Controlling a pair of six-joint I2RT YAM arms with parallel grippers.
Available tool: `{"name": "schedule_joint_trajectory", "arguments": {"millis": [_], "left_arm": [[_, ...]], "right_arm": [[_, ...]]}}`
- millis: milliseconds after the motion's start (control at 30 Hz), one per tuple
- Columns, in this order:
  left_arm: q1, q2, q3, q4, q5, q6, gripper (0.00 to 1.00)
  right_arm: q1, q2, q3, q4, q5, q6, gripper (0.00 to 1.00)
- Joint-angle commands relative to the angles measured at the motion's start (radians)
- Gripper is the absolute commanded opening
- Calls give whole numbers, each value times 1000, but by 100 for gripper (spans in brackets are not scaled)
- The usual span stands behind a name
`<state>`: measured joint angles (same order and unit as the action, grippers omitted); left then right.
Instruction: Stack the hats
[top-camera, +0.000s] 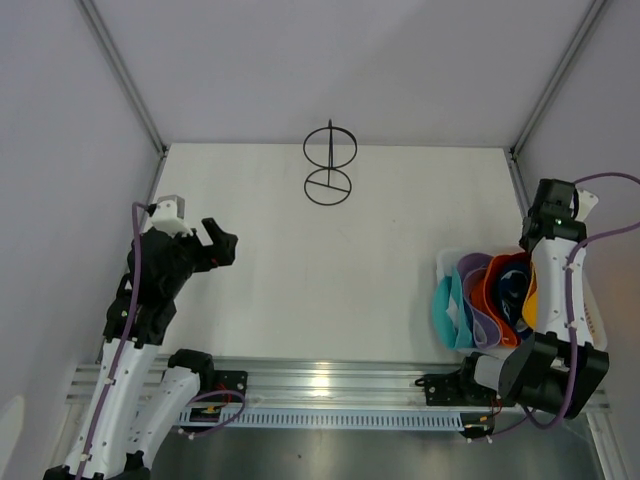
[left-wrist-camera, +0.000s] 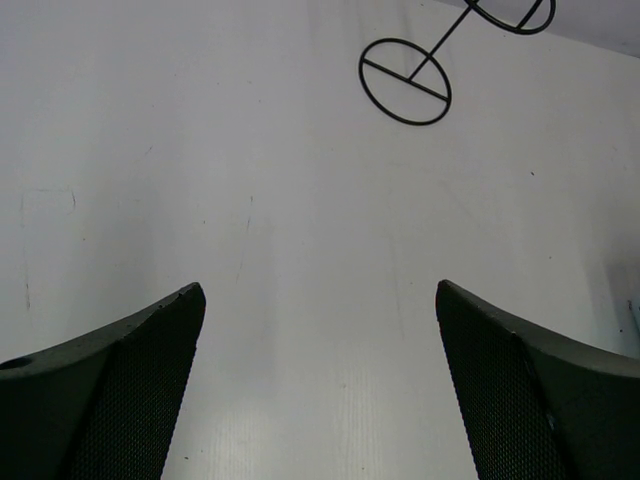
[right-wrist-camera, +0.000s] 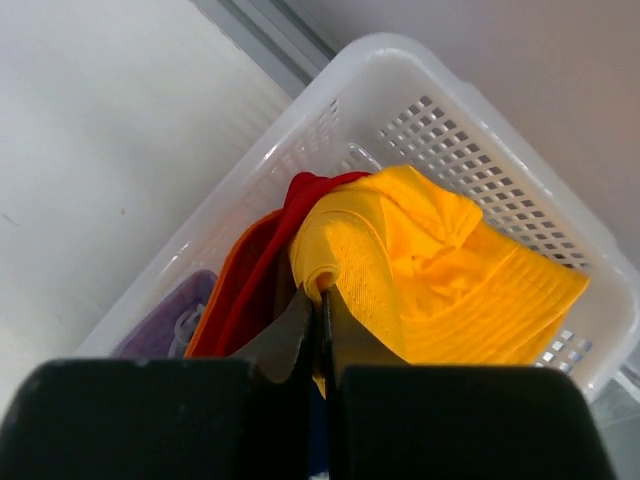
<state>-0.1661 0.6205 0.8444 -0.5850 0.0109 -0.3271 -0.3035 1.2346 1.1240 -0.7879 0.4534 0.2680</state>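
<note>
Soft fabric, light and floppy: the yellow hat (right-wrist-camera: 440, 280) will sag when lifted, so its rolled brim edge is the sound hold. It is plain bright yellow and crumpled, bunched with the other hats (top-camera: 490, 300) in the white basket (right-wrist-camera: 480, 130) at the right of the surface (top-camera: 330, 270). The right fingers (right-wrist-camera: 285, 340) are closed, apparently pinching that brim. The left fingers (left-wrist-camera: 120, 390) are spread wide and empty

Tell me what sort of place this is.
Probably a lab test booth: a white table boxed in by plain panels, a left arm and right arm bolted to a metal rail at its edge, and props, a basket of hats and a wire stand.
</note>
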Motion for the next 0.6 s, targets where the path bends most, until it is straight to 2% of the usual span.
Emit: {"name": "schedule_joint_trajectory", "arguments": {"millis": [0, 167, 267, 400, 433, 467, 500, 533, 567], "left_arm": [[-6, -7, -2, 47, -5, 28, 99], [-6, -15, 5, 54, 58, 23, 100], [-6, -11, 47, 53, 147, 34, 99], [-6, 27, 129, 62, 298, 1, 99], [-6, 51, 154, 73, 328, -16, 99], [-6, 64, 165, 109, 360, -38, 100], [-6, 77, 179, 138, 397, -64, 99], [-7, 100, 180, 183, 482, -126, 99], [-9, 110, 180, 302, 524, -166, 100]], "right_arm": [[33, -18, 170, -71, -1, -3, 0], [156, -15, 472, -180, -18, -19, 0], [268, -11, 589, -229, -45, -27, 0], [409, -27, 724, -168, -129, -67, 0], [424, -55, 723, -127, -177, -84, 0], [425, -70, 712, -81, -335, -93, 0], [426, -86, 694, -24, -425, -102, 0], [425, -107, 645, 90, -637, -99, 0], [428, -113, 616, 149, -742, -90, 0]]}}
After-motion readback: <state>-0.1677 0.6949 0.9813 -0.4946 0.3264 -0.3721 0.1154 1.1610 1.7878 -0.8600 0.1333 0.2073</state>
